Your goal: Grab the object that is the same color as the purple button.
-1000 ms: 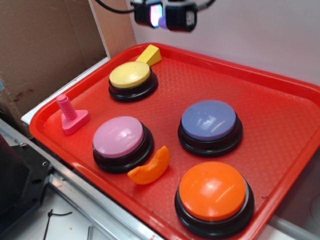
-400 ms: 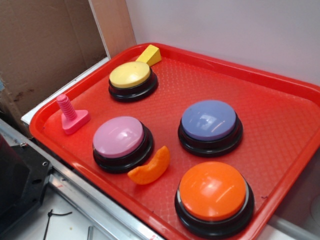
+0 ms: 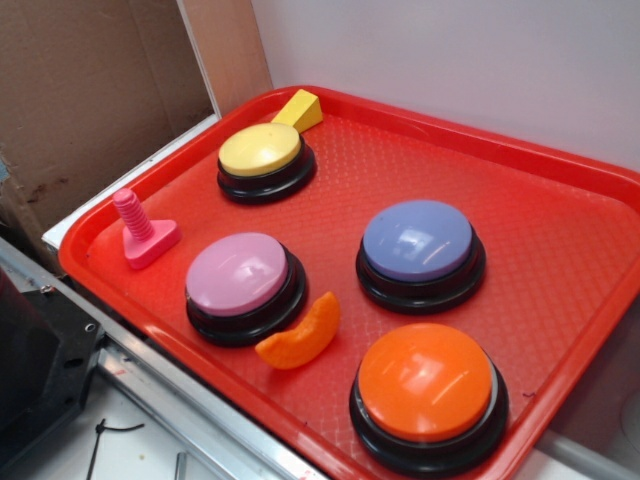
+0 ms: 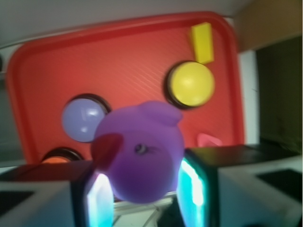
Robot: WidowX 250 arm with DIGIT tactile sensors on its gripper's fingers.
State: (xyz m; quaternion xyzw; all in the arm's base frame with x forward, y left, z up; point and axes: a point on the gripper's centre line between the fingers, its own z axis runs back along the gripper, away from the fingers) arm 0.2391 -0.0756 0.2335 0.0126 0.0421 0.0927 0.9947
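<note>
Gripping the purple duck above red tray.

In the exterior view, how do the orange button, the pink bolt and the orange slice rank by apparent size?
1. Orange button, though it sits nearest the camera.
2. Orange slice and pink bolt: they look alike, so unranked.

Tool now above the exterior view's frame.
</note>
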